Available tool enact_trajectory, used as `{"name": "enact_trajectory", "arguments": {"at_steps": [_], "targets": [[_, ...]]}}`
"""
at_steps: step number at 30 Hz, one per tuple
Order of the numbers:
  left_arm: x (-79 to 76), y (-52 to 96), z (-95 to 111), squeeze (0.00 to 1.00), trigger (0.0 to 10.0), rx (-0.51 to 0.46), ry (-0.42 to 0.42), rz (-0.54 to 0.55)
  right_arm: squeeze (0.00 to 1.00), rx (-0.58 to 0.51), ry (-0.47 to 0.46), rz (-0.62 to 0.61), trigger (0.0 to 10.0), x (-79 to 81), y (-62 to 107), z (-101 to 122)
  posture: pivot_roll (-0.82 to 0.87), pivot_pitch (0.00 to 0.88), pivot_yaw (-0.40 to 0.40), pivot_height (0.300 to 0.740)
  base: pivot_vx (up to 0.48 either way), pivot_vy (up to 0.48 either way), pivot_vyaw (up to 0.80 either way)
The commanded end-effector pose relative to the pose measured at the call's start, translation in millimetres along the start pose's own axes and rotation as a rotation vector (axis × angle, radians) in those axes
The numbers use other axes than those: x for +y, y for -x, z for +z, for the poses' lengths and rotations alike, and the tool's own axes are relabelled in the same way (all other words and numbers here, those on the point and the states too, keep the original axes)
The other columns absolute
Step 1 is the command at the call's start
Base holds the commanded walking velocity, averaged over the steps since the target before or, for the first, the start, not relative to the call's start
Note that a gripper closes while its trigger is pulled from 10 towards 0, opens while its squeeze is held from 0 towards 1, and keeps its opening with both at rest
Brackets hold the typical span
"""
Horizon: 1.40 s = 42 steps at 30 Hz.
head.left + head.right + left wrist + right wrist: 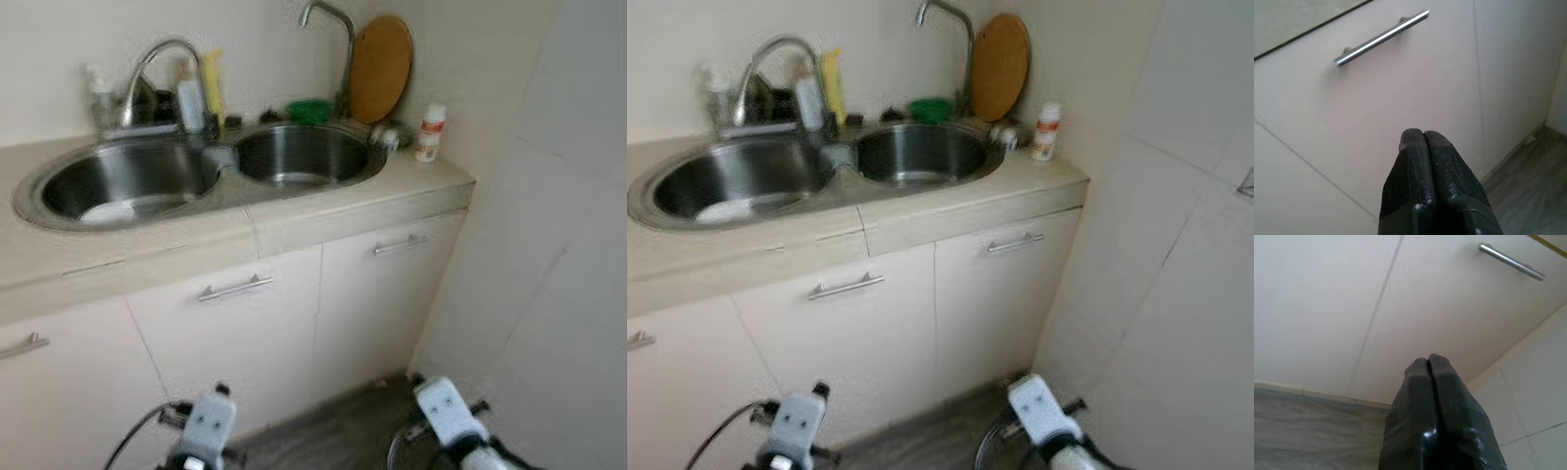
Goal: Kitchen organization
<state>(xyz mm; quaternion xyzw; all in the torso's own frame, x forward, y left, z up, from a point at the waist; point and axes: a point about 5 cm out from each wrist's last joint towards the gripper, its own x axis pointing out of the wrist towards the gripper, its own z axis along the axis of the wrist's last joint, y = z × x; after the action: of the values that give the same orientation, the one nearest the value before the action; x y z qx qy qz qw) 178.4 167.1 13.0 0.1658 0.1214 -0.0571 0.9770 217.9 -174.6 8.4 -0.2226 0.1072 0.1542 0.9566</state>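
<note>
Approach to sink unit, both arms low, nothing in hand.

Head views: the double sink (59, 211) sits in the countertop; a white item (106, 211) lies in the basin left of the divider, the basin to the right looks empty. Behind the sink stand a yellow bottle (214, 86) and a green object (310, 111); a round wooden board (380, 69) leans on the wall right of the sink, with a small white bottle (429, 132) before it. Left wrist view: the left gripper (1423, 138) is clenched on nothing, facing the cupboard door below the sink, under its bar handle (1381, 37). Right wrist view: the right gripper (1428, 363) is likewise pressed closed and empty, near the next door's handle (1511, 262). Judgement: raise an arm and part the fingers before reaching; approach squarely, as the picture is soft.
</note>
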Motion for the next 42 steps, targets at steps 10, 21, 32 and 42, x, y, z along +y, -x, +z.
{"name": "enact_trajectory", "arguments": {"at_steps": [10, 21, 32, 42], "targets": [[-4.3, -1.8, 0.8, 0.0, 10.0, -0.01, -0.005, -0.027, 0.0, 0.007, 0.007, -0.014, 10.0, -6.5, -0.8, -1.2, -0.03, 0.0, 0.017, 0.74, 0.0, 0.096, -0.8], [-5.1, -2.2, 1.1, 0.0, 10.0, -0.011, -0.012, -0.035, 0.0, 0.016, -0.005, -0.019, 10.0, -6.7, -1.1, -2.1, -0.03, 0.0, 0.018, 0.74, 0.0, 0.0, -0.78], [-5.9, -2.8, 1.4, 0.0, 10.0, -0.011, -0.004, -0.053, 0.0, 0.017, 0.006, -0.022, 10.0, -7.3, -1.5, -1.4, -0.03, 0.0, 0.021, 0.74, 0.0, 0.0, -0.8], [-5.0, -3.3, 1.1, 0.0, 10.0, -0.009, -0.001, -0.069, 0.0, 0.018, 0.005, -0.028, 10.0, -6.3, -2.0, -0.7, -0.03, 0.0, 0.026, 0.74, 0.0, 0.0, -0.8]]}}
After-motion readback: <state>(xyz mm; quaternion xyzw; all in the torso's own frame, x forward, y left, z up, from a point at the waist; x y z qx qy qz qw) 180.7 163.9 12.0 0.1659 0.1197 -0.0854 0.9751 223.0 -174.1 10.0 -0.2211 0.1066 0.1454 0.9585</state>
